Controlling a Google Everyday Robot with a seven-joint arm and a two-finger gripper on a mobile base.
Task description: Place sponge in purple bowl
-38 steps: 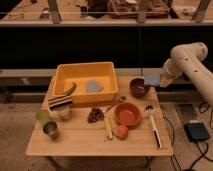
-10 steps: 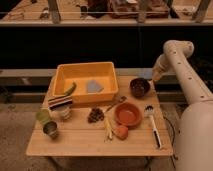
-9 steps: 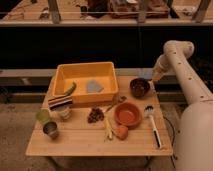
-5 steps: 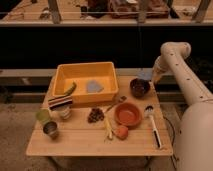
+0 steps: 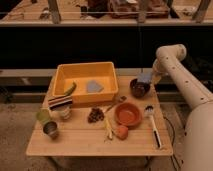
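Blue-grey and flat, the sponge (image 5: 144, 78) hangs just above the far rim of the purple bowl (image 5: 139, 88), between the opening fingers of the gripper (image 5: 147, 78), which sits directly over the bowl at the table's far right corner. The bowl itself is dark and glossy, standing on the wooden table (image 5: 80, 139) just right of the yellow bin (image 5: 84, 73). From the gripper the pale arm (image 5: 176, 67) rises to a rounded elbow and then slopes down to the right edge of the view. Inside the bin lie a grey-blue flat piece (image 5: 94, 86) near the middle and a green curved item (image 5: 70, 89) toward the left wall, the two well apart. In front of the purple bowl, nearer the camera, stands the larger orange bowl (image 5: 128, 114), with a white-handled brush (image 5: 153, 125) lying just to its right, its handle pointing toward the near edge. A small orange fruit (image 5: 122, 131) rests by the orange bowl's near side, beside a thin yellowish stick (image 5: 107, 128). Left of the orange bowl is a dark bunch of grapes (image 5: 95, 115). Farther left sit a striped object (image 5: 60, 102) on a small cup, a green cup (image 5: 43, 116), and a metal can (image 5: 50, 130) nearest the front left corner.
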